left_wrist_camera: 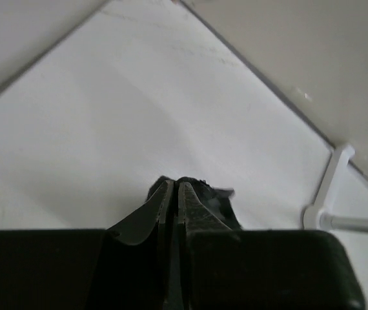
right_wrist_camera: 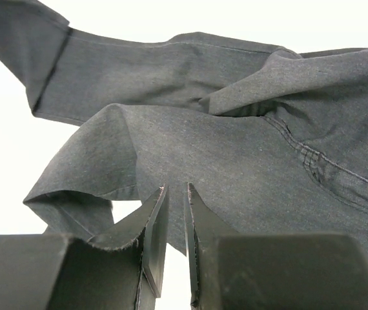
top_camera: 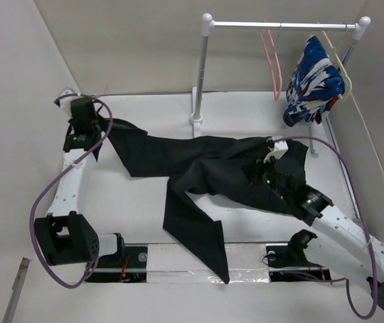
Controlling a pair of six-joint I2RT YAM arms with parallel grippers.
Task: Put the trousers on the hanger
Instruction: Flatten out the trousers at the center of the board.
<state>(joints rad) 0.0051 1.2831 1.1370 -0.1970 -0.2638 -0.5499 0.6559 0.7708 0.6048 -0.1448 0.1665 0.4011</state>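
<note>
Your left gripper [left_wrist_camera: 176, 194] is pinched on a trousers [top_camera: 205, 175] leg end at the table's [top_camera: 138, 208] far left. Your right gripper [right_wrist_camera: 174, 200] is nearly clenched, fabric just ahead, not gripped. Trousers sprawl black and rumpled mid-table; pink hanger [top_camera: 271, 60] hangs on the rail [top_camera: 279, 25].

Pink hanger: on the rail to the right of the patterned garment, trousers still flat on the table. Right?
Not quite. In the top external view the pink hanger hangs on the rail to the left of the patterned garment, not the right. The rest holds: the trousers are spread on the table.
</note>
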